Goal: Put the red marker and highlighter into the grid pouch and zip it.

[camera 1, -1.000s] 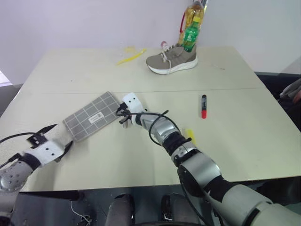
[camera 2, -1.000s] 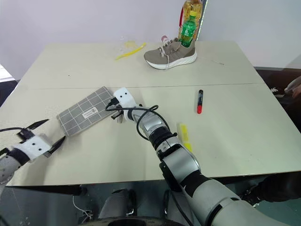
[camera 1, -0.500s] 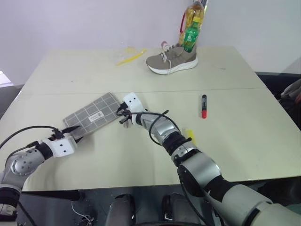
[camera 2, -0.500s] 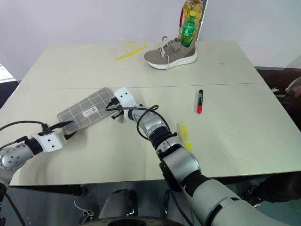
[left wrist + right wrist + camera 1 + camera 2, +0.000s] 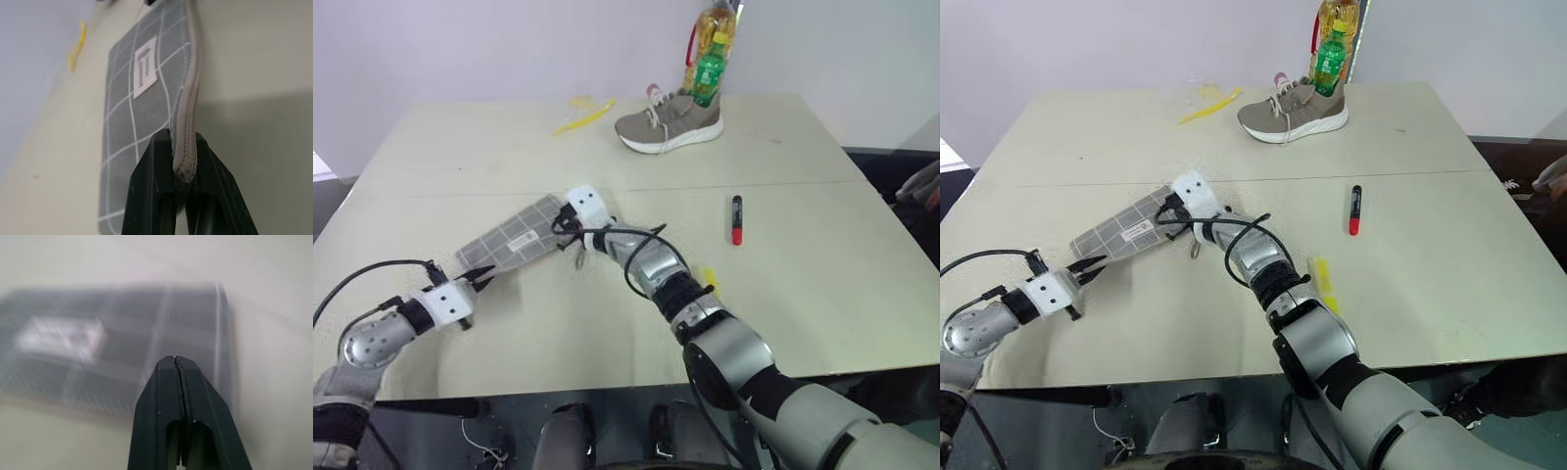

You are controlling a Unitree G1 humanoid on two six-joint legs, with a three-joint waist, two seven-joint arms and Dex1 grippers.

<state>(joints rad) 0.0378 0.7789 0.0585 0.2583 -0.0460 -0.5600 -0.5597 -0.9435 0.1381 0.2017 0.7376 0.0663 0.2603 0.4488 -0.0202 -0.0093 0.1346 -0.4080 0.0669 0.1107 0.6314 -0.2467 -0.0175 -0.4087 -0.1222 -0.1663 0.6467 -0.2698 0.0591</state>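
A pale desk (image 5: pixel 803 294) is seen from the robot's head, with its two arms reaching in from the near edge. At about eight o'clock, the left hand (image 5: pixel 185 161) has its two black fingers pressed together on the near corner of the grid pouch (image 5: pixel 509 240), pinching the zipper edge; the left wrist view shows the ribbed zip seam caught between them. The pouch, grey with white grid lines and a small white label, lies left of centre at about nine to ten o'clock and tilts upward toward its far end, where the right hand (image 5: pixel 570 227) sits against it at the zipper-pull end. In the right wrist view that hand's fingers appear pressed together, though whether they grip the pull cannot be told. Toward the right, the highlighter (image 5: pixel 1323 275), a chunky yellow stick, lies flat on the desk just beside the right forearm at about five o'clock. Farther right, at about three o'clock, the red marker (image 5: pixel 736 219) lies alone, well apart from the pouch. At the far edge, around twelve to one o'clock, stand a beige shoe (image 5: pixel 668 123) and a green bottle (image 5: pixel 709 70), with a thin yellow strip (image 5: pixel 585 117) to their left. Judging by this, the task is at an early stage: both hands are working on the pouch, probably to open it, while neither pen is inside and the final zipping remains.
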